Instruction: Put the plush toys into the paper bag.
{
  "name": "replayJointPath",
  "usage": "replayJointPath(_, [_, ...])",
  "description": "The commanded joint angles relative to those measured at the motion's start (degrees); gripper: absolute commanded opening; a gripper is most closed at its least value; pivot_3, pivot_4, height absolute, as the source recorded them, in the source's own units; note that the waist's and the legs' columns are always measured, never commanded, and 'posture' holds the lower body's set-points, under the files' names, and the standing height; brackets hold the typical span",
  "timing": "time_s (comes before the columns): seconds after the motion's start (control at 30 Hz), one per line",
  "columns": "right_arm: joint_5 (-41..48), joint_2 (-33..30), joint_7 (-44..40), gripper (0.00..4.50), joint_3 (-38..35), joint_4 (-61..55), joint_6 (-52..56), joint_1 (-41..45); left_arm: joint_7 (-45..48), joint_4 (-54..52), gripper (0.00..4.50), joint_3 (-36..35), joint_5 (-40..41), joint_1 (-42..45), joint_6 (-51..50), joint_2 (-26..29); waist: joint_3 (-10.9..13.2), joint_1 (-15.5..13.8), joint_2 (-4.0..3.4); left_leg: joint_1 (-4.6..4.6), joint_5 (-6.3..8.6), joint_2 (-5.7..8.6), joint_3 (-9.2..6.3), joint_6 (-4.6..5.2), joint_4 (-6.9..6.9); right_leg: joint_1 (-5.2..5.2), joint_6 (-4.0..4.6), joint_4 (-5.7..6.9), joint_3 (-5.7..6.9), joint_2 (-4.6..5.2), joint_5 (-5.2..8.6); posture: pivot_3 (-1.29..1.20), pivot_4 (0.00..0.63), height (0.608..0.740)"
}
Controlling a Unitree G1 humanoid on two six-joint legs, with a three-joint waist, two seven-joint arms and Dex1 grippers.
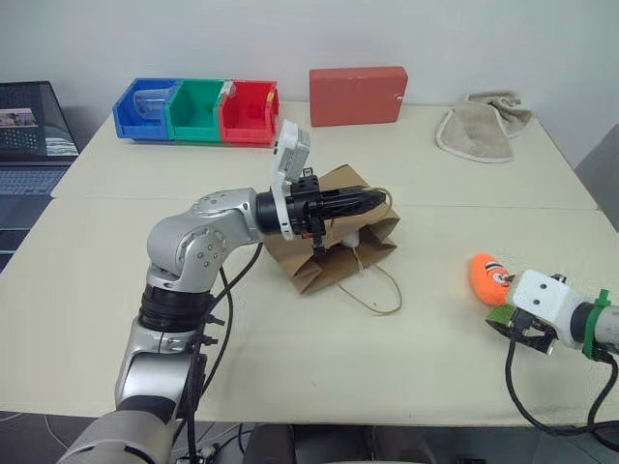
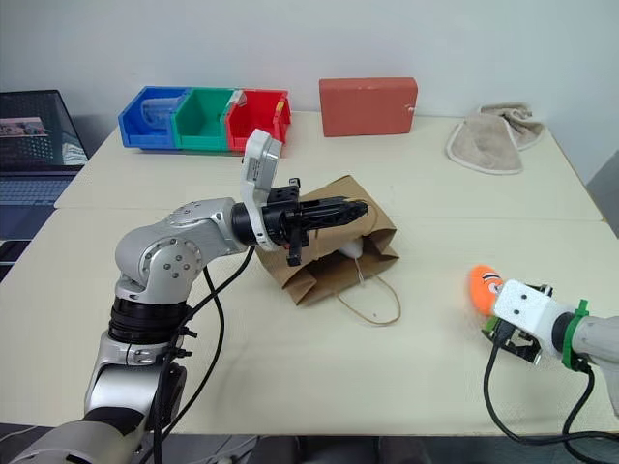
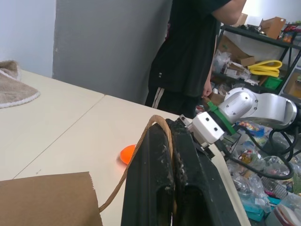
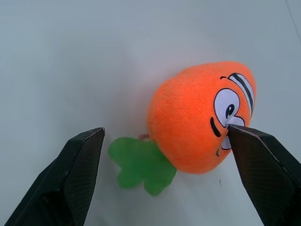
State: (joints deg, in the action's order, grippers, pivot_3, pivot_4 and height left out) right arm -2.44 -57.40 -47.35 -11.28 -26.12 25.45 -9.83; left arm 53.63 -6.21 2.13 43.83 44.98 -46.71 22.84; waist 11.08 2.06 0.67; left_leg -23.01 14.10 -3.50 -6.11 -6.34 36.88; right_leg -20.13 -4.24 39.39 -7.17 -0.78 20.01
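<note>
The brown paper bag (image 1: 324,261) lies on its side mid-table, mouth toward the right. My left gripper (image 1: 373,201) is shut on its upper twisted handle (image 3: 123,176) and holds the mouth up. A bit of white plush (image 2: 353,248) shows inside the mouth. The other handle loop (image 1: 379,295) rests on the table. The orange carrot toy (image 4: 200,115), with a cartoon face and green leaves (image 4: 141,162), lies at the right (image 1: 490,278). My right gripper (image 4: 164,129) hovers over it, open, one finger on each side and not touching it.
At the back of the cream table (image 1: 290,348) stand blue, green and red bins (image 1: 198,109), a red box (image 1: 358,95) and a beige towel (image 1: 481,124). A laptop (image 1: 29,130) sits far left. A person (image 3: 188,52) stands beyond the table's right end.
</note>
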Motion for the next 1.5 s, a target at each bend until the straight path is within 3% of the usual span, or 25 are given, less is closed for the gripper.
replayJointPath(0.03, [-3.3, -0.7, 1.8, 3.91, 1.2, 2.9, -4.1, 1.1, 0.4, -1.5, 0.00, -1.1, 0.1, 0.8, 1.1, 0.7, 0.0, -0.1, 0.01, 0.00, 0.00, 0.00, -0.01, 0.00, 0.00, 0.00, 0.00, -0.01, 0.01, 0.00, 0.00, 0.00, 0.150, 0.740])
replayJointPath(0.1, [-3.3, 0.1, 2.5, 3.38, 1.6, 4.0, -5.0, 2.5, 0.0, -1.9, 0.00, -1.4, 0.2, 0.7, 1.0, 0.8, 0.0, -0.2, 0.01, -0.01, 0.00, 0.01, -0.01, 0.00, 0.00, 0.01, 0.00, -0.03, 0.01, 0.01, 0.00, 0.00, 0.150, 0.740])
replayJointPath(0.33, [-2.2, 0.6, 2.2, 0.80, 0.6, 5.0, -6.3, 4.2, -0.5, -2.1, 0.00, -1.9, 0.5, 0.4, 0.9, 1.2, 0.0, -0.2, 0.01, 0.00, 0.00, 0.00, -0.02, 0.00, 0.00, 0.04, 0.00, -0.03, 0.03, 0.01, 0.00, 0.00, 0.150, 0.740])
replayJointPath(0.43, [-0.2, 0.2, 0.3, 0.02, -0.6, 3.7, -6.0, 4.8, -0.4, -1.7, 0.00, -2.1, 0.6, 0.8, 0.8, 1.3, 0.0, -0.2, 0.01, 0.00, 0.00, 0.00, -0.03, 0.00, 0.01, 0.04, 0.00, -0.02, 0.03, 0.01, 0.00, 0.00, 0.150, 0.740])
replayJointPath(0.63, [14.5, -1.6, -9.4, 0.02, -0.8, -10.2, 0.8, 11.2, 0.5, -0.5, 0.00, -2.9, 1.8, 2.8, -0.2, 1.8, 0.0, 0.0, -0.04, 0.02, 0.00, -0.01, -0.02, 0.00, 0.00, 0.02, 0.00, 0.05, 0.03, -0.01, 0.00, 0.00, 0.150, 0.740])
replayJointPath(0.83, [21.1, 2.4, -6.7, 0.02, 9.2, -16.6, 9.6, 26.4, 2.6, 1.9, 0.00, -3.4, 1.9, 5.5, -0.4, 3.2, 0.0, -0.2, -0.03, 0.02, 0.00, -0.02, -0.10, 0.00, 0.00, 0.07, 0.00, 0.00, 0.10, 0.00, 0.00, 0.00, 0.150, 0.740])
replayJointPath(1.17, [3.8, 16.6, 2.5, 0.02, 33.4, -3.6, 6.6, 40.8, 2.9, -0.4, 0.00, -2.6, 3.0, 5.0, -2.1, 2.7, 0.0, -0.2, -0.03, -0.06, -0.01, -0.06, -0.12, -0.02, 0.00, -0.09, 0.01, 0.05, 0.15, 0.00, 0.00, 0.00, 0.150, 0.740])
replayJointPath(1.5, [-4.6, 29.7, 8.4, 0.02, 38.6, 4.3, 6.3, 47.1, 2.3, -0.6, 0.00, -2.9, 3.6, 4.7, -3.0, 2.0, 0.0, -0.3, -0.03, -0.08, -0.11, -0.06, -0.16, -0.20, -0.03, -0.17, 0.01, 0.18, 0.20, -0.01, 0.00, 0.00, 0.150, 0.740])
